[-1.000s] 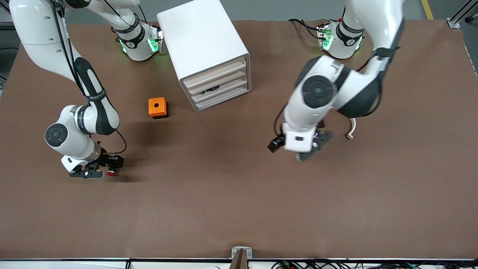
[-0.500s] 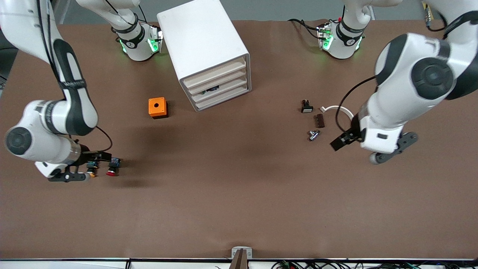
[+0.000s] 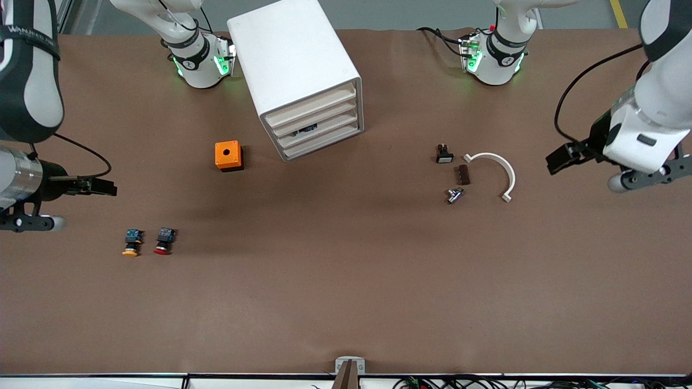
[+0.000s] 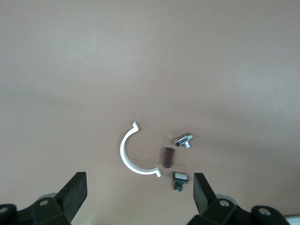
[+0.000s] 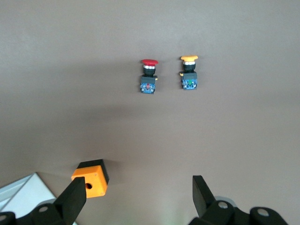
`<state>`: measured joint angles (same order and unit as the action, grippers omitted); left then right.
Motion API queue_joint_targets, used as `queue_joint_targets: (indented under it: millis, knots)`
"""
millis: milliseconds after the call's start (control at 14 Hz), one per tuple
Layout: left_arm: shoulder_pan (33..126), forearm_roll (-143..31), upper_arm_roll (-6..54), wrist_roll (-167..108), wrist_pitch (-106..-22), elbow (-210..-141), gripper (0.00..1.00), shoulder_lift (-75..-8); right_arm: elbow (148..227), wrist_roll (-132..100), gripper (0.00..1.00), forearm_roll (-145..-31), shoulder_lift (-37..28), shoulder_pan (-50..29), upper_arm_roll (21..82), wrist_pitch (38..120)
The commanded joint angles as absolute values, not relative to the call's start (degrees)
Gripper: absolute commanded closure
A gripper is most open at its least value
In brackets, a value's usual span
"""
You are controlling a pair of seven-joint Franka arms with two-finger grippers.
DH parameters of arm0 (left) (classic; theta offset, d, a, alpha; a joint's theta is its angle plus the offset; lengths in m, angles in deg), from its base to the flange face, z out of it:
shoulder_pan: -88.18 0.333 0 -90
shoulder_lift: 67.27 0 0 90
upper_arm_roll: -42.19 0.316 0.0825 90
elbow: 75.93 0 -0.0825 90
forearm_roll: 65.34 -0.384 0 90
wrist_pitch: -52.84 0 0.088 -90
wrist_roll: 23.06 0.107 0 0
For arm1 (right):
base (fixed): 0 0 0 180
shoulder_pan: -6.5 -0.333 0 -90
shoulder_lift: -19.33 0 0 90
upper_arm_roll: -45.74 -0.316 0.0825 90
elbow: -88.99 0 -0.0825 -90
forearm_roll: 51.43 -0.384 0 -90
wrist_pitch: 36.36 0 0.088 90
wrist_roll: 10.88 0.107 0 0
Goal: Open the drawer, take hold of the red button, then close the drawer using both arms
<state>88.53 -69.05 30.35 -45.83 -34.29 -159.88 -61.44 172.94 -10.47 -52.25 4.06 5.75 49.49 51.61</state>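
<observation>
The red-capped button [image 3: 162, 241] lies on the brown table beside its yellow-capped twin [image 3: 131, 243], toward the right arm's end and nearer the front camera than the orange box. The red button [image 5: 149, 76] and its twin [image 5: 189, 72] also show in the right wrist view. My right gripper [image 3: 27, 221] hangs high over the table's edge at that end, open and empty [image 5: 136, 201]. My left gripper [image 3: 643, 177] is up over the left arm's end of the table, open and empty [image 4: 138, 197]. The white drawer cabinet [image 3: 294, 65] has its drawers [image 3: 319, 125] pushed in.
The orange box with a hole [image 3: 227, 155] stands beside the cabinet and shows in the right wrist view [image 5: 89, 180]. Toward the left arm's end lie a white curved piece [image 3: 500, 167], a brown block [image 3: 463, 174], a silver part [image 3: 454, 194] and a small black switch [image 3: 444, 154].
My right gripper has let go of the red button, risen and drawn back toward its end of the table. My left arm has swung off the small parts toward its own end.
</observation>
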Motion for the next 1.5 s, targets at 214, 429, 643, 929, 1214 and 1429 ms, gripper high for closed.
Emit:
queue_joint_targets:
  millis: [214,429,643,929,1214,1429]
  knots:
    - [84.6,-69.0,37.9,-36.1,-31.7,-166.8,0.00,-70.2,172.7,-8.7,0.00,-51.3,8.1,5.4,48.8,51.4]
    - [83.9,-69.0,38.6,-33.3,-30.5,-167.0,0.00,-71.4,172.7,-8.6,0.00,-51.0,8.1,5.7,49.1,51.4]
    - [83.1,-68.1,39.3,-31.6,-29.3,-167.0,0.00,-72.1,172.7,-8.6,0.00,-50.8,8.0,5.6,49.1,52.2]
    - [84.8,-66.0,38.4,-31.1,-28.6,-166.9,0.00,-72.4,169.3,-8.3,0.00,-50.8,7.6,6.0,49.2,51.8]
    - [85.0,-66.0,37.2,-32.2,-28.7,-167.9,0.00,-73.9,169.7,-8.2,0.00,-51.6,8.4,5.8,48.8,51.0]
    - [85.1,-65.7,37.3,-32.2,-29.4,-169.3,0.00,-75.4,170.3,-8.5,0.00,-51.9,12.0,5.3,48.7,50.6]
